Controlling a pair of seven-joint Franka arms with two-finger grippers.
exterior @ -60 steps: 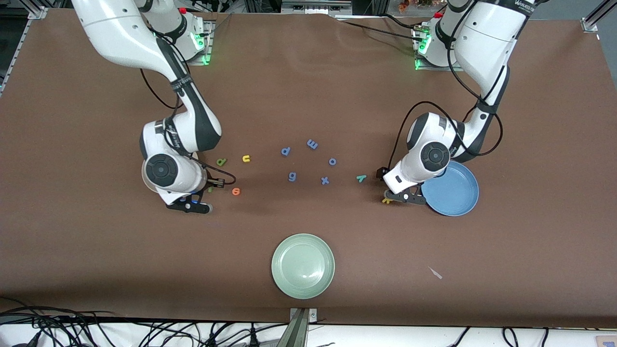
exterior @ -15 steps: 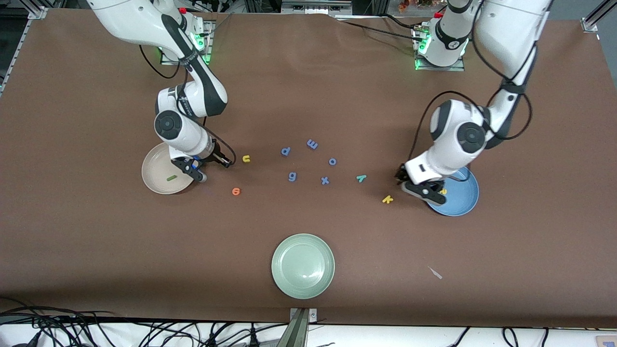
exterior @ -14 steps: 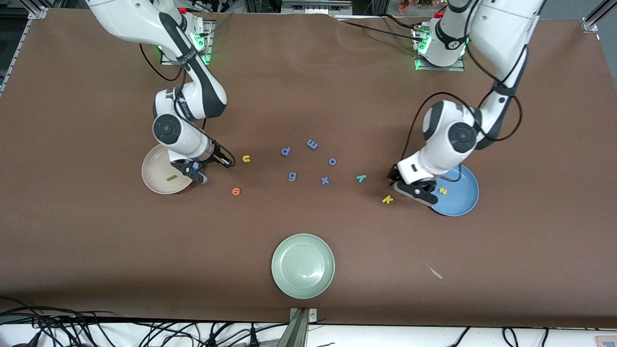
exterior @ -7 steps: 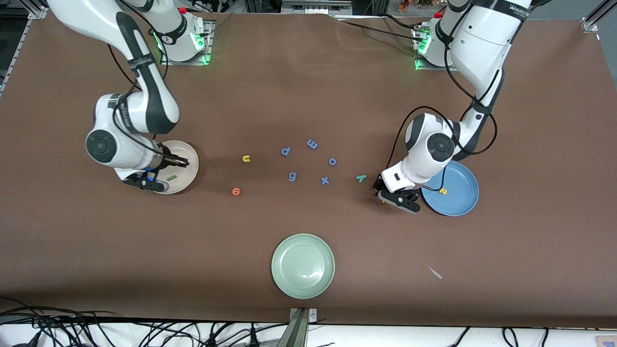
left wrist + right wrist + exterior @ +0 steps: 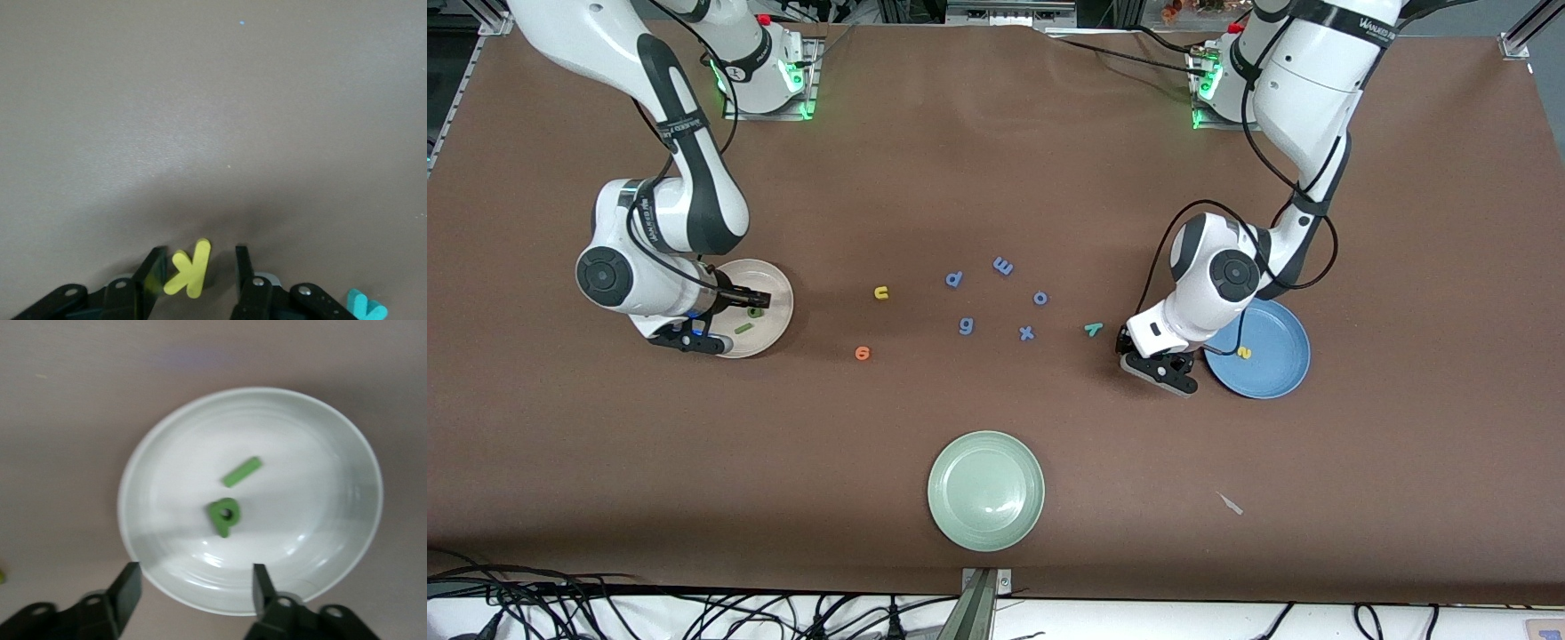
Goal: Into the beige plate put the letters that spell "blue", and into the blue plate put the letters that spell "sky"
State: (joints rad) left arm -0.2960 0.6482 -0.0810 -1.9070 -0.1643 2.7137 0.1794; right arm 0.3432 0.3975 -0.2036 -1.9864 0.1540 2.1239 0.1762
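I read the left gripper jaws apart, low at the table, the yellow foam k lying between them, beside the round blue plate. Right gripper jaws apart over the round beige plate; green foam b and green l lie in it.

In the front view the yellow k is hidden under the left gripper. Part of the beige plate is covered by the right arm's wrist. The teal y is cut off by the left wrist view's edge.
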